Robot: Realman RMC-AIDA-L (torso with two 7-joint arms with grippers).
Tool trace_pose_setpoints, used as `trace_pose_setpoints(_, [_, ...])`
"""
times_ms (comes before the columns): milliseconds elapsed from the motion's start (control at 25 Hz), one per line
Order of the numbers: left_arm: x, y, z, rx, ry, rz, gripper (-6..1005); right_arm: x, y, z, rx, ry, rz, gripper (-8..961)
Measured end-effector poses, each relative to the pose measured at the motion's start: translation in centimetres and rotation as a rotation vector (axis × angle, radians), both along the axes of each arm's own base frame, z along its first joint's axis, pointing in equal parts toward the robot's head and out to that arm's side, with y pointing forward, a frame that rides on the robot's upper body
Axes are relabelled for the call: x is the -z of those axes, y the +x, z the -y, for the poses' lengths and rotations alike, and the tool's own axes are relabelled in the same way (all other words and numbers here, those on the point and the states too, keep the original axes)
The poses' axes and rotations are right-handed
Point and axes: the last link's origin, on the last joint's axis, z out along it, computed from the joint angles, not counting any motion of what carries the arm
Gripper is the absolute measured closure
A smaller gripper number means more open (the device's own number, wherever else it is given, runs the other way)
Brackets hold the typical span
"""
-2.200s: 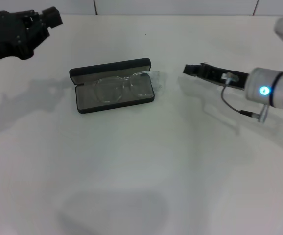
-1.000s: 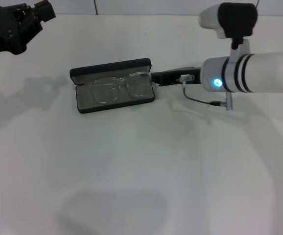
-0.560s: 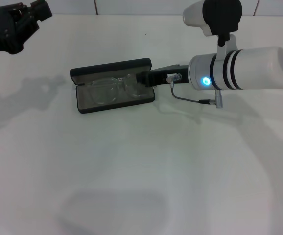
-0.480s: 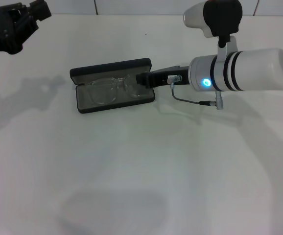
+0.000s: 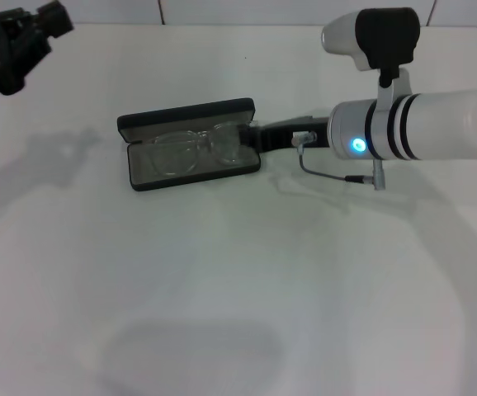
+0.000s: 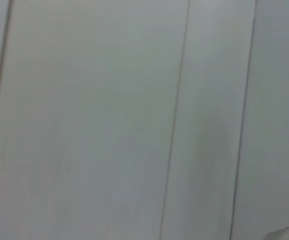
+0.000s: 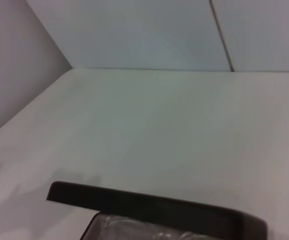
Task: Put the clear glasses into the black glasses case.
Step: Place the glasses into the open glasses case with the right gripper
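The black glasses case [image 5: 139, 182] lies open on the white table, left of centre, its lid [image 5: 185, 114] standing up along the far side. The clear glasses [image 5: 193, 150] lie inside on the grey lining, within the case walls. My right gripper [image 5: 257, 137] reaches in low from the right and sits at the case's right end, beside the glasses. The right wrist view shows the lid [image 7: 154, 205] from close up, with a bit of the clear glasses [image 7: 159, 233] below it. My left gripper [image 5: 25, 35] is raised at the far left corner, away from the case.
The white table [image 5: 238, 289] stretches out in front of the case, and a tiled wall runs along its far edge. The right arm's white forearm [image 5: 420, 124] hangs over the table's right side. Wall panels and a bit of a pale rounded object appear in the left wrist view.
The glasses stuck out past the case's right end; now they lie inside. My right gripper reached to that end, pushed in, then drew back slightly right. The left arm drifted farther up-left.
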Motion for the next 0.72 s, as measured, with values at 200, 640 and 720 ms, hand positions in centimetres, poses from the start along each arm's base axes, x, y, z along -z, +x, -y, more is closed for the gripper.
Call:
trace_pose_setpoints(200, [-1.0, -0.5, 0.4, -0.011, 0.026, 0.014, 941, -1.3, 0.1, -0.4, -0.017, 0.082, -0.069, 882])
trace_pose_setpoints(640, [-0.8, 0.4, -0.4, 0.018, 0.024, 0.008, 942, -2.5, 3.9, -0.7, 0.053, 0.137, -0.028, 888])
trace_pose_setpoints(720, [-0.6, 0.6, -0.6, 0.022, 0.022, 0.009, 942, -2.4, 4.1, -0.8, 0.051, 0.147, -0.006, 901])
